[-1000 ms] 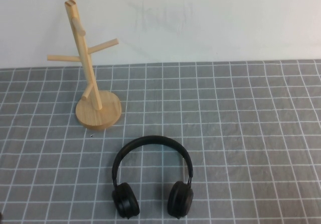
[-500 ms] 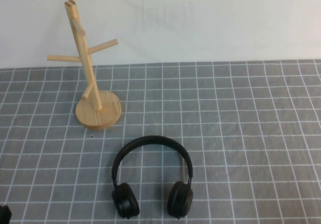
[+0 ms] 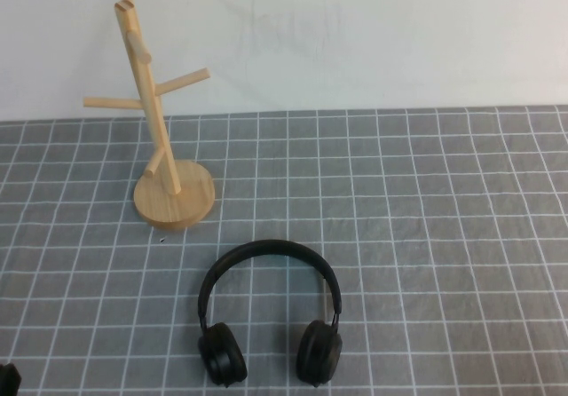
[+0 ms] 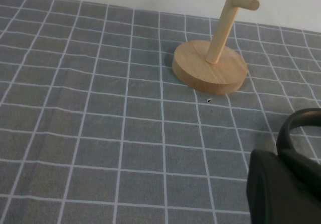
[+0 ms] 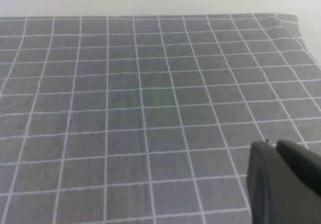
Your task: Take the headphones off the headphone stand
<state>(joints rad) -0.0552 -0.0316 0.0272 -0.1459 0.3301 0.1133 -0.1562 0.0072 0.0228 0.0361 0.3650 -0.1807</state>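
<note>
The black headphones [image 3: 266, 252] lie flat on the grey checked cloth, ear cups toward the near edge, clear of the stand. The bamboo headphone stand [image 3: 153, 112] stands upright at the back left with bare pegs. My left gripper [image 3: 7, 378] only peeks in at the near-left corner of the high view. In the left wrist view it [image 4: 273, 156] is shut and empty, with the headband [image 4: 296, 119] just beyond it and the stand's base [image 4: 210, 68] farther off. My right gripper [image 5: 273, 146] is shut and empty over bare cloth; it is out of the high view.
The grey cloth with white grid lines [image 3: 426, 201] covers the table up to a white wall behind. Its far right corner [image 5: 286, 20] shows in the right wrist view.
The left gripper's tip has come slightly into the near-left corner of the high view. The headphones and the stand have not moved.
</note>
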